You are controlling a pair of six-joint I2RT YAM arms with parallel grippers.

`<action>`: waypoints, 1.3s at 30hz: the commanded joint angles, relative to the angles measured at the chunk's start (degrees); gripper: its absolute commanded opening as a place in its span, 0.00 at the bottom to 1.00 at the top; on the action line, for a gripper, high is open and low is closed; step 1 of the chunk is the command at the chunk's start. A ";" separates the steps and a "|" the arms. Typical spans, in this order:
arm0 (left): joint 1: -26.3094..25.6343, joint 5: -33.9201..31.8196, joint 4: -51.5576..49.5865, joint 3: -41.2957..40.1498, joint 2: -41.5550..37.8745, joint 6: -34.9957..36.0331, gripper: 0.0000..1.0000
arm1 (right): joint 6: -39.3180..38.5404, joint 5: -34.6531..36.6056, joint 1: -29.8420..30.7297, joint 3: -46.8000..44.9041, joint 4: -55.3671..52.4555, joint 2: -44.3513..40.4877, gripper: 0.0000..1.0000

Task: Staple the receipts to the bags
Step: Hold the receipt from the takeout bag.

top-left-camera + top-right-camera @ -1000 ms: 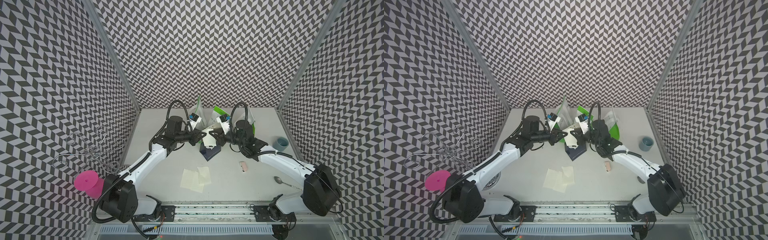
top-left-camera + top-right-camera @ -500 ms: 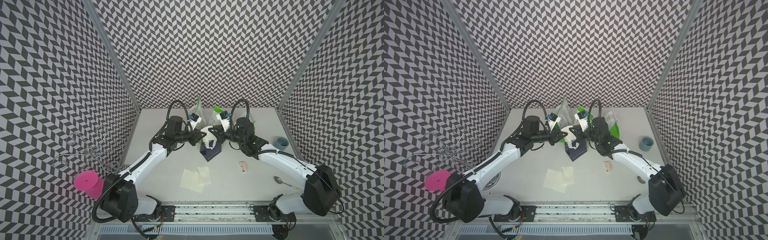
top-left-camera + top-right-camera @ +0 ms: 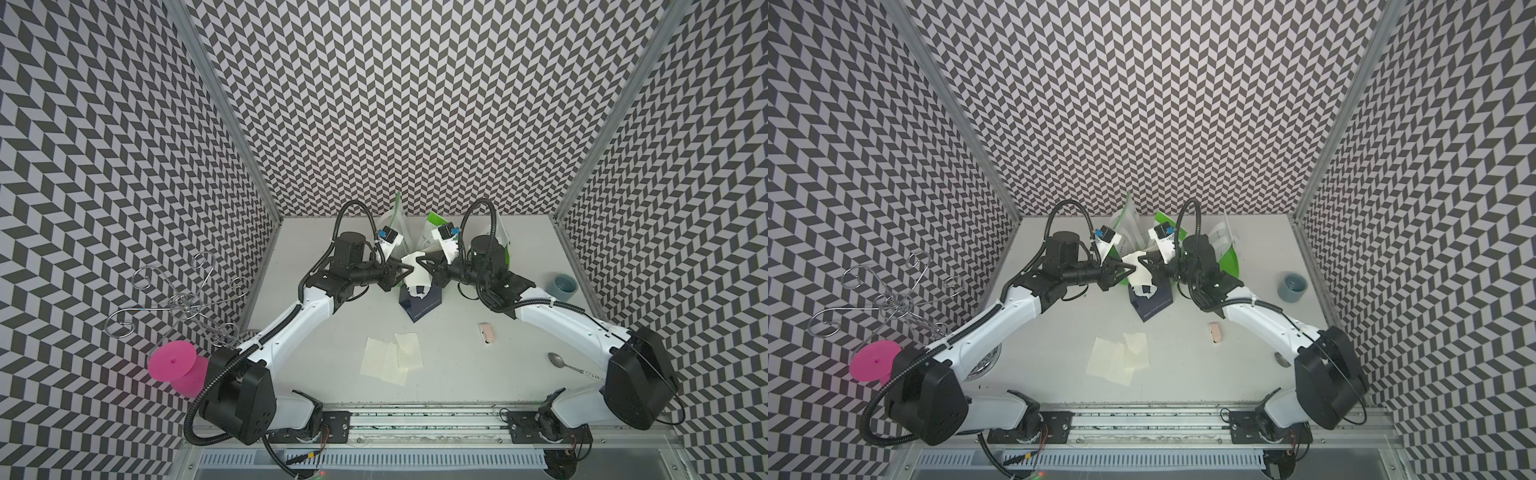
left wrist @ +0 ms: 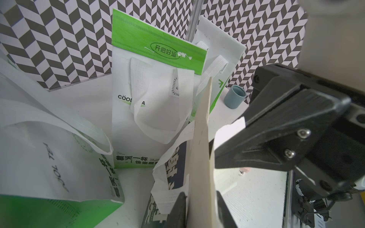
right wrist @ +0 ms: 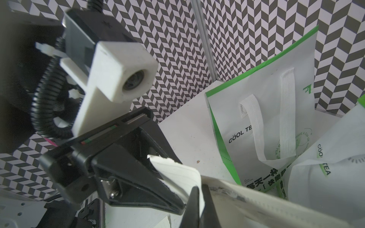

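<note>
Left hand (image 4: 200, 201) is nearing right hand (image 5: 199, 199), which is holding the receipt up, and loosening narrowly round the receipt (image 4: 202, 128).

Over the last second the right hand (image 3: 418, 259), clamped on the receipt (image 4: 202, 138), shifted a little toward the back wall (image 3: 415, 124) in both top views; whether it rose or drew back could not be told from above. The receipt went with it. A second earlier it had sagged low over the navy bag (image 3: 424, 306), and it ended with its pale top edge held higher between the two hands. On the left hand (image 3: 411, 272) the fingers (image 4: 178, 209) eased a little further apart. They ended just beside the receipt's two faces, with a sliver of gap showing on at least one side in the left wrist view.
</note>
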 commanded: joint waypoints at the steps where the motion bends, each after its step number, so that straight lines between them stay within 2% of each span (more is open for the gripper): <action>1: -0.32 -0.06 0.07 1.58 0.12 0.73 0.20 | -1.20 0.53 0.46 -0.43 1.64 0.76 0.00; 3: -0.31 -0.06 0.05 1.66 0.21 0.73 0.20 | -1.33 0.84 0.46 -0.28 1.34 1.04 0.00; 7: -0.33 -0.15 -0.01 1.64 0.27 0.74 0.28 | -1.60 0.60 0.46 -0.39 1.10 0.99 0.00; 15: -0.28 -0.15 -0.03 1.67 0.32 0.88 0.27 | -2.14 0.62 0.48 -0.12 0.36 1.16 0.00; 29: -0.54 -0.67 -0.25 1.77 0.40 1.09 0.08 | -1.35 1.03 0.55 0.25 1.06 1.81 0.00; 30: -0.52 -0.84 -0.17 1.76 0.34 1.08 0.05 | -1.22 1.17 0.55 0.11 1.14 1.74 0.02; 32: -0.77 -1.48 -0.24 1.80 0.17 1.11 0.00 | -0.57 2.05 0.55 -0.30 1.41 1.46 0.15; 36: -1.30 -5.21 -0.84 1.91 -0.45 0.63 0.00 | 1.63 4.90 0.55 -1.70 1.43 -0.74 0.54; 39: -2.40 -10.03 -2.50 2.50 -1.30 0.00 0.00 | 4.48 8.53 0.50 -3.41 0.32 -3.89 0.67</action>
